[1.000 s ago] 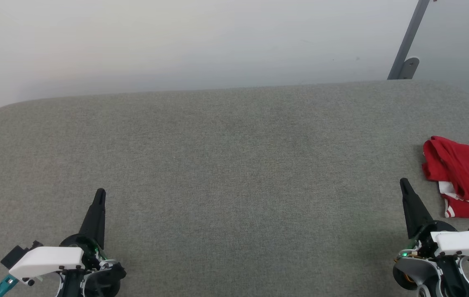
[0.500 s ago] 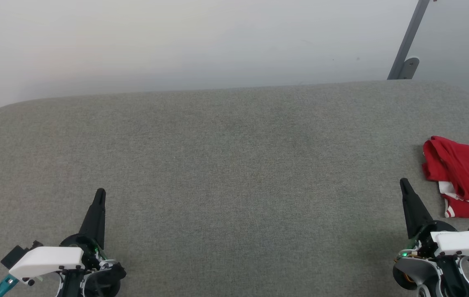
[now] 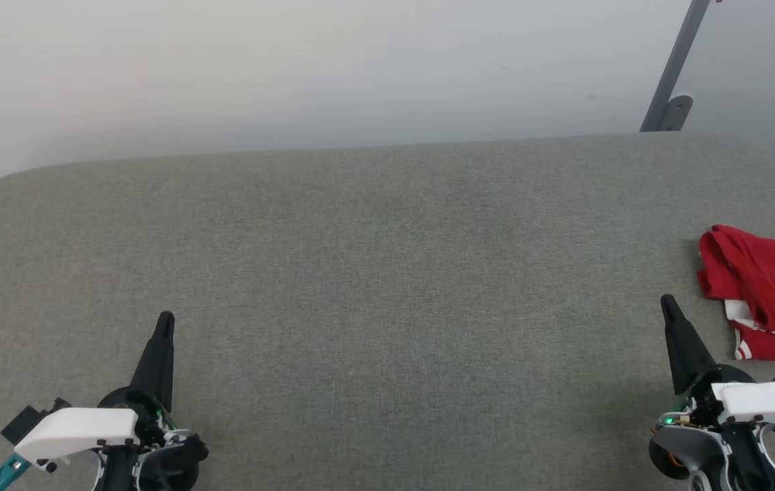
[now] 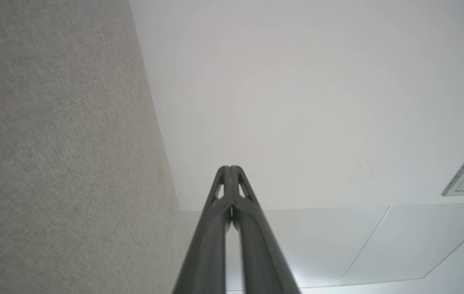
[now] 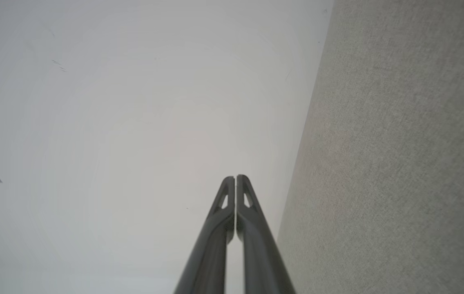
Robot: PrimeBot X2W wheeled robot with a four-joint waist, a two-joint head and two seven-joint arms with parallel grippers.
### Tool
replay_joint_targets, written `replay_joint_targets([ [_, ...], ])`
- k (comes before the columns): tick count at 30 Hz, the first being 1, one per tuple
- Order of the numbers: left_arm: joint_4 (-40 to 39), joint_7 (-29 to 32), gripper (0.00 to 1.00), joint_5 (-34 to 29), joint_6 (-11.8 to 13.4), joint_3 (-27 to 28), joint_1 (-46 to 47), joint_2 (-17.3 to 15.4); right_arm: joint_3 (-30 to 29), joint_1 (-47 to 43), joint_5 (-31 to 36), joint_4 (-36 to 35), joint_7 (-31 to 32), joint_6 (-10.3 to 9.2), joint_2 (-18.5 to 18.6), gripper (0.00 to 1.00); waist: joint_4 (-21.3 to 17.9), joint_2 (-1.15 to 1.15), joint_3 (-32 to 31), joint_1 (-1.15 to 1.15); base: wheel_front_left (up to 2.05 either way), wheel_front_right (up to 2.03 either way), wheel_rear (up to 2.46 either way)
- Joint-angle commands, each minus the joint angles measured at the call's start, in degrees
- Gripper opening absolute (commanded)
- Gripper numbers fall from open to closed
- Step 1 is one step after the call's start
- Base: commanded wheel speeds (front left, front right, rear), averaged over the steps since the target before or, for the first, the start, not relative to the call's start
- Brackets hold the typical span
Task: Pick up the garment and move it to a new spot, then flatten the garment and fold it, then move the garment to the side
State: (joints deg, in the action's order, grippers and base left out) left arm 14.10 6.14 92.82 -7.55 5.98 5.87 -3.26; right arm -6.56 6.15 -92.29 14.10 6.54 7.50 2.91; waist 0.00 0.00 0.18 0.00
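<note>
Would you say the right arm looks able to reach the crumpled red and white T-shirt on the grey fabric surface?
Probably yes: the crumpled red and white T-shirt lies close beside the shut right gripper, with only bare grey fabric surface between them.

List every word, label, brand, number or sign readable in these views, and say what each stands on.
None: no text can be read in any view.
The garment shows plain red cloth with white trim and no print or tag on the part in view.
The grey table, the white wall, the left gripper and the right gripper bear no lettering.
</note>
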Motion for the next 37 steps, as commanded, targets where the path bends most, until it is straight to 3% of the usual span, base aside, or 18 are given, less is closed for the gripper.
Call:
replay_joint_targets([
  [1,-0.01,0.21,0.0,-0.03,0.12,0.24,0.73,0.17,0.07,0.26,-0.22,0.0,0.08,-0.02,-0.06,0.0,0.0,0.0,0.0,0.0,0.0,0.0,0.0],
  [37,0.0,0.39,0.0,-0.29,0.12,0.44,0.77,0.29,0.07,0.25,-0.22,0.0,0.07,-0.01,-0.06,0.0,0.0,0.0,0.0,0.0,0.0,0.0,0.0],
])
